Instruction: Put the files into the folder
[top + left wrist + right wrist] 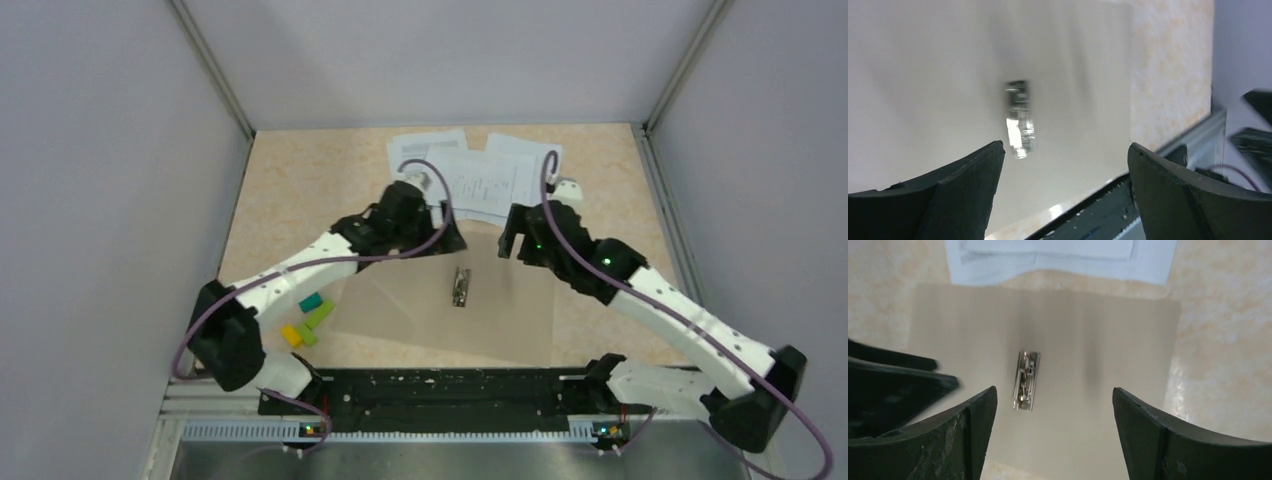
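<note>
The tan folder [500,310] lies open and flat in the middle of the table, its metal clip [460,287] at the spine. Behind it, the files [480,175] are spread as overlapping white printed sheets. My left gripper [443,233] hovers over the folder's far left part, and my right gripper [514,238] over its far right part. In the left wrist view the left gripper [1065,146] is open, with folder, clip, table edge and black rail between its fingers. The right gripper [1054,390] is also open above the folder [1108,340], with the clip [1026,380] and files [1058,255] beyond.
Small green, teal and yellow blocks [310,318] lie left of the folder, beside the left arm. A black rail [450,390] runs along the near edge. Grey walls close the table in on the left, right and back.
</note>
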